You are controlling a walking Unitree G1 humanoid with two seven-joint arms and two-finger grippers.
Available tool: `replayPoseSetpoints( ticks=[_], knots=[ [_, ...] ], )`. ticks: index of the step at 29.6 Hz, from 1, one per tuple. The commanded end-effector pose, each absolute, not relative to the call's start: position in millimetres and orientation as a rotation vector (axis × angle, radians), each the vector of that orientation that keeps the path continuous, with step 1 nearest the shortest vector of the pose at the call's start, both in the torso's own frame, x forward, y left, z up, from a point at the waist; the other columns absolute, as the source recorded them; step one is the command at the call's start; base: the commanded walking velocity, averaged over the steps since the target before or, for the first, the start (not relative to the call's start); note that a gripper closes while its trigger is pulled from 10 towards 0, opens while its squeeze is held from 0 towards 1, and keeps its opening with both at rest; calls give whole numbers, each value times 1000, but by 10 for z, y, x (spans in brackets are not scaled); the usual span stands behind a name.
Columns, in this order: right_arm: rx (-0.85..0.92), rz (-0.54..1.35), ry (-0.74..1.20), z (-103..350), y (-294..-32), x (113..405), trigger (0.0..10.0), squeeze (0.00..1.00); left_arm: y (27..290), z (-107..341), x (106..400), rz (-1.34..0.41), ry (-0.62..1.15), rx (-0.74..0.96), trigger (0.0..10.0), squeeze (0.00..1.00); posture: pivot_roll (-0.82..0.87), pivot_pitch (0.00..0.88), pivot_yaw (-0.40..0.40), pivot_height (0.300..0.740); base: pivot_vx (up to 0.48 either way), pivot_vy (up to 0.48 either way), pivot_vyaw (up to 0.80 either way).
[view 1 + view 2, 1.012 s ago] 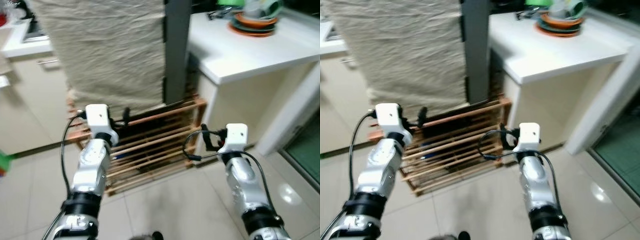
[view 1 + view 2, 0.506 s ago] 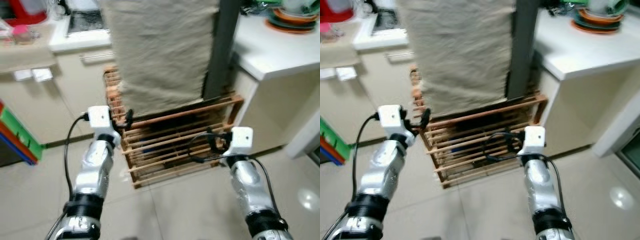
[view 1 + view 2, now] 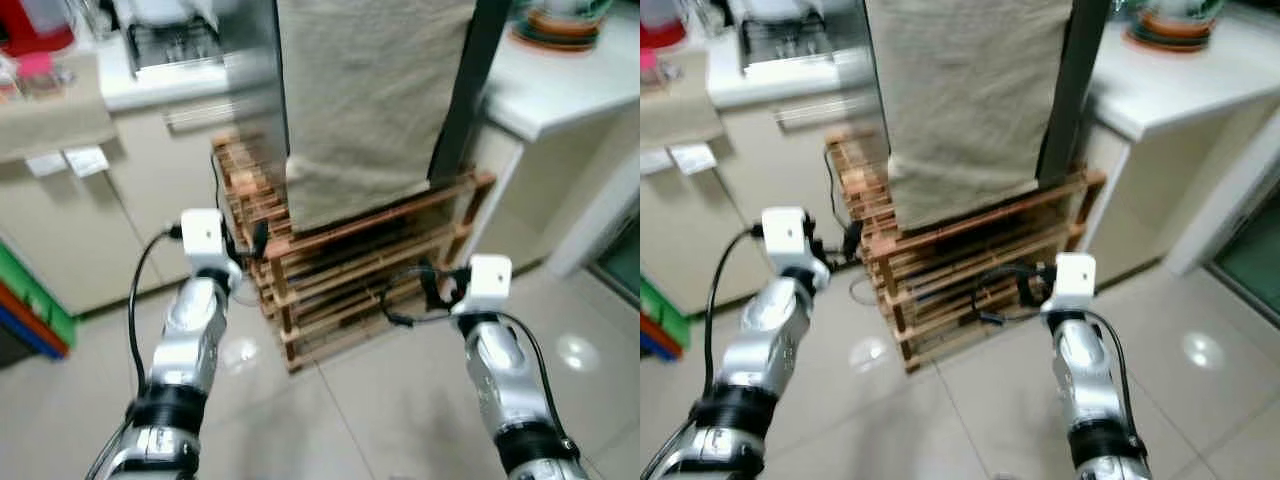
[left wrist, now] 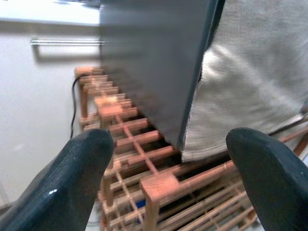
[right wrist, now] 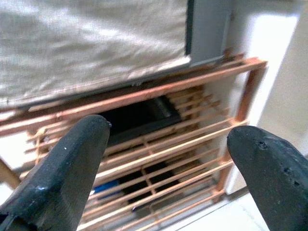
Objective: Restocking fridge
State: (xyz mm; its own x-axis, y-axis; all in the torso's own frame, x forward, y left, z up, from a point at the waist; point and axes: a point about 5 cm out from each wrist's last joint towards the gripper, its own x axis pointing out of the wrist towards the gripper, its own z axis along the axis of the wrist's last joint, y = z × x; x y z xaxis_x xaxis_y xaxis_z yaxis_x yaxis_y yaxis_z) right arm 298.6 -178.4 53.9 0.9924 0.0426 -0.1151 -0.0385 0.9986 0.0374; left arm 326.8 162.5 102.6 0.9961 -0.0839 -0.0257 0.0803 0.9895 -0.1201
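The head camera has swung left over the past second, bringing more cabinet front into view; the robot appears to be turning, with restocking not yet begun. The left gripper (image 4: pixel 168 159) and right gripper (image 5: pixel 166 159) are wide open and empty. The cloth-draped dark fridge (image 3: pixel 470 90) stands on a wooden slatted rack (image 3: pixel 350 270) on a glossy tiled floor (image 3: pixel 380 400), between beige cabinets (image 3: pixel 70 230) and a white counter (image 3: pixel 570 90) with stacked plates (image 3: pixel 555 20) at its far edge.
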Motion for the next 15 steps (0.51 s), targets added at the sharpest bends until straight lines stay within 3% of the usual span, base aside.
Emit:
replayPoseSetpoints(
  ticks=[1,5,9,12,15],
  knots=[
    [40,21,29,689,-1752,3035,10000,0,1722,1056,3244,-57,4,-101,10000,0,-91,0,36,740,0,0,-688],
    [-1,-6,-136,985,-1774,3021,10000,0,1820,1221,3185,-64,-110,-78,10000,0,-84,0,32,740,0,0,-681],
    [21,-3,-100,955,-1741,3080,10000,0,1836,1418,3350,-86,-137,-81,10000,0,-72,0,25,740,0,0,-648],
    [54,3,-93,973,-1720,3156,10000,0,1736,1539,3410,-153,-177,-35,10000,0,-68,0,21,740,0,0,0],
    [52,14,-110,1047,-1704,3204,10000,0,1669,1542,3366,-201,-192,-91,10000,0,-73,0,26,740,0,94,0]
  ],
)
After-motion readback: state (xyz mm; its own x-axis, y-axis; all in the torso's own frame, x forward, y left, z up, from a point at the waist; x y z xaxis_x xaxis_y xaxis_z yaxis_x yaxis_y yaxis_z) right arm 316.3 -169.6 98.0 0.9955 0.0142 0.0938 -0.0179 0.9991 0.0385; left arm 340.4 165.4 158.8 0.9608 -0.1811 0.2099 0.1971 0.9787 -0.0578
